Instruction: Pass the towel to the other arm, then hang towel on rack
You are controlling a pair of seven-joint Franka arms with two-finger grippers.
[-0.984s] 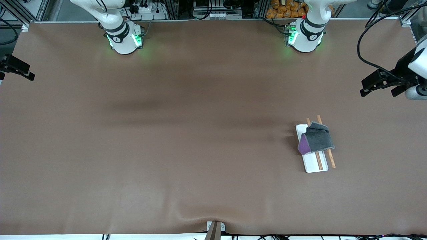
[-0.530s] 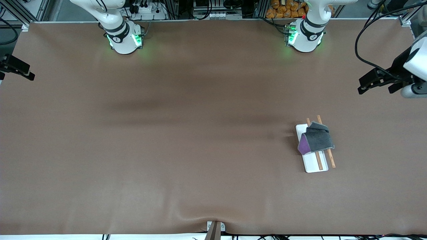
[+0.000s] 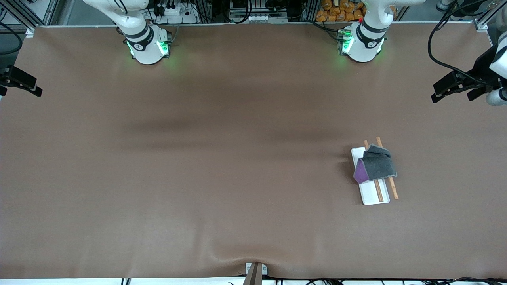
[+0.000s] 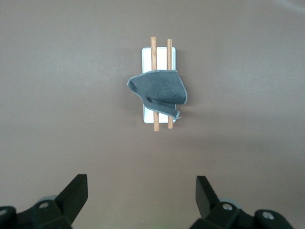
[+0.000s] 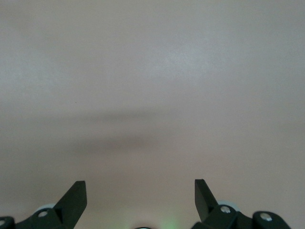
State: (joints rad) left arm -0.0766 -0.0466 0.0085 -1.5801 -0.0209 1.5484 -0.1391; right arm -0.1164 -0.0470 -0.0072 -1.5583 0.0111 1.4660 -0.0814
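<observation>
Towel (image 3: pixel 374 167) draped across both wooden rods (image 3: pixel 379 190) of the rack (image 3: pixel 371 196), grey face up, a purple corner showing at the edge toward the right arm's end of the bench (image 3: pixel 222 158). Left wrist view confirms it: cloth (image 4: pixel 159 93) lies over the two rods (image 4: pixel 154 47) above the white tray base (image 4: pixel 172 51), one folded flap drooping off the side, no part seen trailing onto the bench.

Left end effector (image 3: pixel 455 88): up in the air over the bench edge at the left arm's end, well apart from the rack, fingers spread wide, nothing between them. Its own wrist camera shows both fingertips (image 4: pixel 76 191) parted with the rack in view between them.

Right end effector (image 3: pixel 21 84): at the bench edge at the right arm's end, very far from the rack, fingers (image 5: pixel 76 195) spread, empty; its camera sees only bare bench. That arm waits.

Judgement: hand-over and hanging both look done; step in hand reads as clearing away from the rack. Nothing further seems called for on the towel. If anything, the next move is for the left arm to park clear without crossing over the rack, since the cloth sits a little lopsided and a brush could pull it off the rods.
</observation>
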